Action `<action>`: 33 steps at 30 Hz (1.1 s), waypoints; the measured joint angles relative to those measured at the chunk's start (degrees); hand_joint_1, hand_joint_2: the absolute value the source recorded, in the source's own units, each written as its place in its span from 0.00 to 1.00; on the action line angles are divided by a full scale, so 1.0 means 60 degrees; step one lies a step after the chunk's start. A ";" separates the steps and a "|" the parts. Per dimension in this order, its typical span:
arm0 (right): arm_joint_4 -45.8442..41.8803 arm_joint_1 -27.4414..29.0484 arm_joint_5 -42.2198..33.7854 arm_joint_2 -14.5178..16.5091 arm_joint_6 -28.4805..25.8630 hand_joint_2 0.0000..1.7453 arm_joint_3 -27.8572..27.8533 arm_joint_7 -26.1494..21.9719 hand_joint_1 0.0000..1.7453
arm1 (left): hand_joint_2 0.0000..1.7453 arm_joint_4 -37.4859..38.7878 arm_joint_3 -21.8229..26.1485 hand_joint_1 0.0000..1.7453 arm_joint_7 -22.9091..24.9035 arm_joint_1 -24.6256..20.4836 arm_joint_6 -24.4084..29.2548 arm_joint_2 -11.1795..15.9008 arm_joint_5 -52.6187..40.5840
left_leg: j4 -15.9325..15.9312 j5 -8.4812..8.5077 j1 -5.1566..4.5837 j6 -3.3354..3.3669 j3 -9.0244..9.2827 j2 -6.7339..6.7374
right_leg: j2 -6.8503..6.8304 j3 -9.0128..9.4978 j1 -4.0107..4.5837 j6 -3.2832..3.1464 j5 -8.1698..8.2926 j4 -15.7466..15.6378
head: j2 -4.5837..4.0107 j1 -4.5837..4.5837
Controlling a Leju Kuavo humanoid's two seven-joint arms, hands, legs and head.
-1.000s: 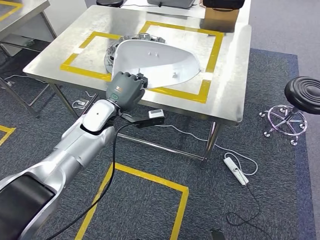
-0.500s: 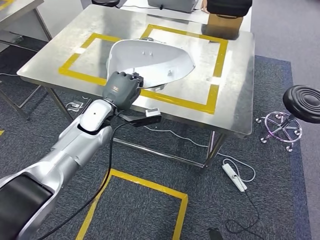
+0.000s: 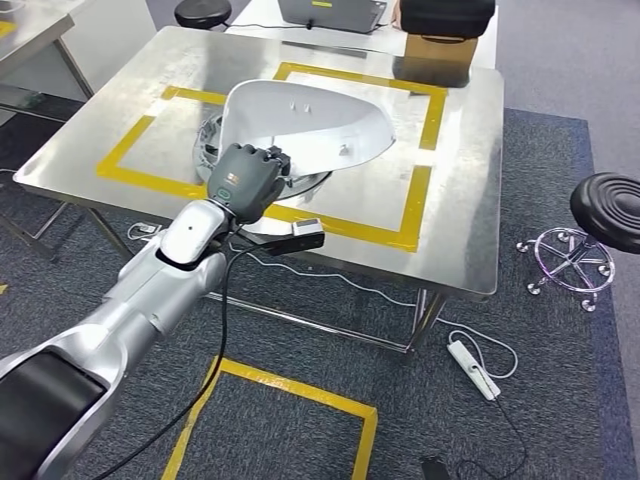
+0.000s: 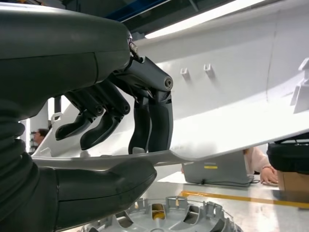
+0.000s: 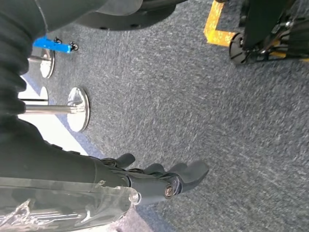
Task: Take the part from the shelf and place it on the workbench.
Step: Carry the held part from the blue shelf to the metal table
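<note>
Item: white moulded part [image 3: 309,122], a broad curved shell, carried by the left hand [image 3: 245,182]. Grip: dark fingers [image 4: 151,121] lie on top of the part's near edge and the thumb beneath it, pinching the thin rim between them. Position: beyond the fingers the shell hangs over the steel table [image 3: 460,200], inside the yellow tape outline [image 3: 411,215] and above a silver wheel cover [image 4: 171,217] lying just below the fingers. Change: against the views a second ago the table has drawn closer and the part reaches farther over it, the grip unaltered. Judgement: carry nearly done; lowering and release remain. Right hand [image 5: 160,176]: hanging over carpet, fingers loosely spread, holding nothing.
</note>
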 joint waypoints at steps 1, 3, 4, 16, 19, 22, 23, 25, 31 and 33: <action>0.0000 0.0008 0.0006 0.0001 0.0001 1.00 0.0000 -0.0003 0.00 | 1.00 0.0001 -0.0001 1.00 0.0000 0.0025 0.0000 0.0010 0.0000 | 0.0259 -0.0182 0.0001 -0.0013 -0.0306 0.0000 | 0.0011 0.0093 -0.0008 0.0009 -0.0087 0.0000 | 0.0000 -0.0004; 0.0000 0.0025 0.0025 0.0001 0.0000 1.00 -0.0001 -0.0005 0.00 | 1.00 0.0001 -0.0001 1.00 0.0000 0.0050 0.0000 0.0026 0.0000 | -0.0113 0.0048 0.0002 -0.0012 -0.0458 0.0001 | 0.0038 0.0333 -0.0030 0.0054 -0.0277 0.0001 | 0.0000 -0.0003; 0.0000 0.0026 0.0032 0.0001 0.0000 1.00 -0.0001 -0.0005 0.00 | 1.00 0.0001 -0.0001 1.00 0.0000 0.0050 0.0000 0.0034 0.0000 | -0.0664 0.0508 0.0005 -0.0008 -0.0334 0.0003 | 0.0047 0.0464 -0.0040 0.0089 -0.0378 -0.0001 | 0.0000 -0.0005; 0.0000 -0.0069 0.0037 -0.0003 0.0000 1.00 -0.0001 -0.0008 0.00 | 1.00 -0.0010 -0.0001 1.00 -0.0008 0.0001 -0.0005 0.0046 0.0002 | -0.2562 0.1484 0.0014 0.0523 0.0703 -0.0019 | -0.0010 -0.0651 0.0009 0.0524 -0.1882 0.2606 | 0.0000 0.0010; -0.0003 -0.0062 0.0034 -0.0004 0.0000 1.00 -0.0002 -0.0011 0.00 | 1.00 -0.0010 -0.0008 1.00 -0.0018 0.0025 -0.0013 0.0031 0.0000 | -0.2559 0.1184 -0.0021 0.0508 0.1094 -0.0030 | -0.0013 -0.0771 0.0036 0.0462 -0.1404 0.1848 | 0.0000 0.0030; -0.0003 -0.0025 0.0033 -0.0006 0.0001 1.00 -0.0001 -0.0005 0.00 | 1.00 -0.0005 -0.0009 1.00 -0.0018 -0.0001 -0.0021 0.0011 0.0000 | -0.2565 0.0887 -0.0040 0.0415 0.1437 -0.0040 | -0.0038 -0.0351 0.0130 0.0278 -0.0010 0.0190 | 0.0000 0.0035; -0.0003 -0.0026 0.0032 -0.0005 0.0003 1.00 0.0000 -0.0005 0.00 | 1.00 -0.0004 -0.0009 1.00 -0.0018 -0.0012 -0.0025 0.0009 0.0000 | -0.2550 0.0841 -0.0043 0.0361 0.1487 -0.0046 | -0.0042 -0.0287 0.0159 0.0215 0.0183 -0.0031 | 0.0000 0.0035; -0.0002 -0.0044 0.0031 -0.0003 0.0005 1.00 -0.0001 -0.0004 0.00 | 1.00 -0.0008 -0.0007 1.00 -0.0023 -0.0034 -0.0026 0.0003 0.0000 | -0.2527 0.0791 -0.0044 0.0251 0.1541 -0.0049 | -0.0031 -0.0159 0.0172 0.0112 0.0175 -0.0103 | 0.0000 0.0027; -0.0004 -0.0105 0.0038 -0.0006 0.0008 1.00 0.0000 -0.0003 0.00 | 1.00 -0.0010 -0.0014 1.00 -0.0036 -0.0068 0.0015 0.0005 -0.0036 | -0.0054 -0.0071 -0.0007 0.0017 -0.0035 -0.0041 | -0.0004 0.0209 0.0098 -0.0061 -0.0040 -0.0141 | 0.0000 -0.0023; -0.0004 -0.0088 0.0042 -0.0006 0.0015 1.00 -0.0001 0.0001 0.00 | 1.00 0.0000 -0.0029 1.00 -0.0039 -0.0034 0.0030 0.0023 -0.0090 | -0.0053 0.0097 0.0002 -0.0003 -0.0363 -0.0040 | 0.0021 0.0340 0.0081 -0.0022 -0.0177 -0.0137 | 0.0000 -0.0026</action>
